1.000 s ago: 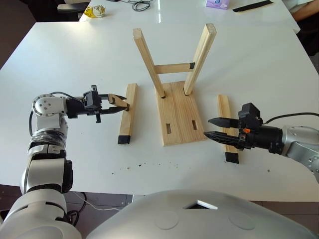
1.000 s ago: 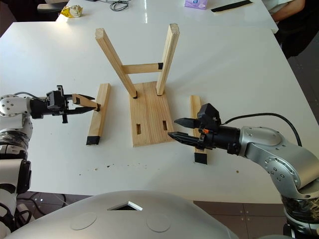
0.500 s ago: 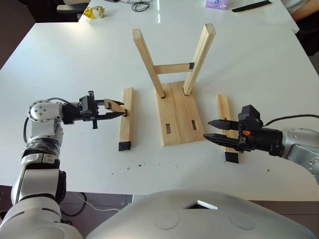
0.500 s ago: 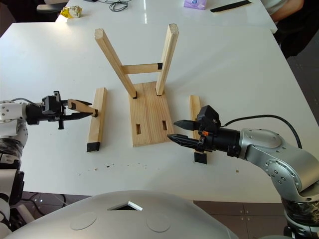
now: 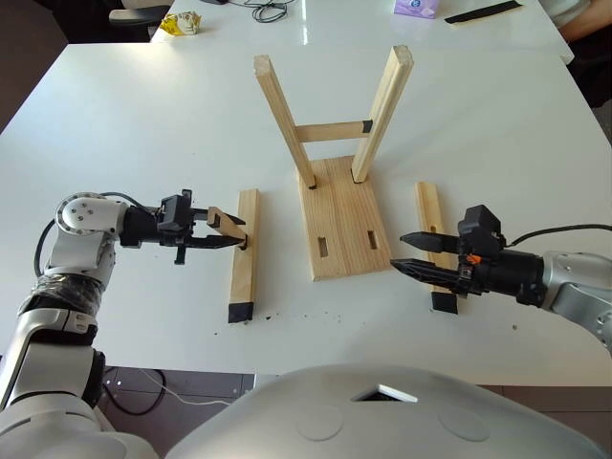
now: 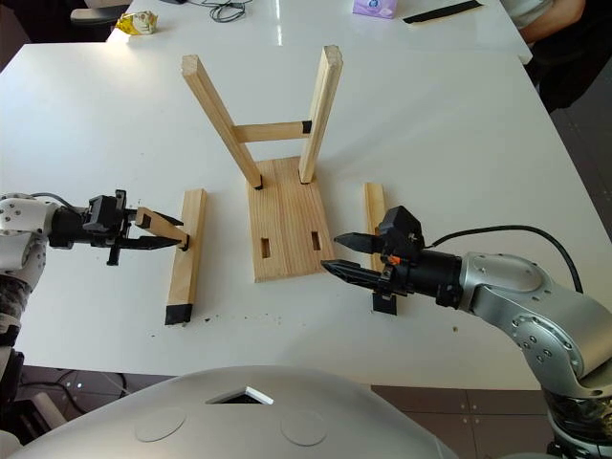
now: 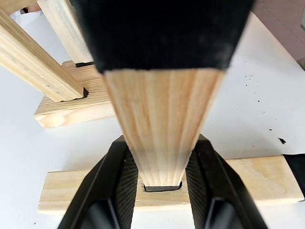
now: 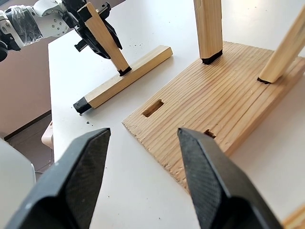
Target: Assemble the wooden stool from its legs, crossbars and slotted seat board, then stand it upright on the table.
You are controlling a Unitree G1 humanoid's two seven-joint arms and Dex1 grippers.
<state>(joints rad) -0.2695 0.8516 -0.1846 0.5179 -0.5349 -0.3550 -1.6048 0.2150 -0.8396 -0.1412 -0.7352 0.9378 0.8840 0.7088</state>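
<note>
The slotted seat board (image 5: 346, 222) lies flat mid-table with two legs (image 5: 283, 115) joined by a crossbar (image 5: 330, 130) standing in its far slots. My left gripper (image 5: 232, 235) is shut on a short crossbar (image 5: 221, 218) whose tip sits in the slot of a loose leg (image 5: 244, 256) lying left of the board. In the left wrist view the crossbar (image 7: 162, 129) meets that leg (image 7: 243, 174) between the black fingers (image 7: 116, 176). My right gripper (image 5: 405, 251) hangs open at the board's near right corner, over another loose leg (image 5: 432, 237).
A yellow packet (image 5: 182, 21), a purple box (image 5: 417, 8) and cables lie at the table's far edge. The near table edge runs well in front of both grippers. Small dark crumbs (image 5: 287, 314) dot the surface near the left leg.
My left gripper has drawn back toward the near edge, and the crossbar and the loose left leg have slid with it. The right gripper has barely moved.
</note>
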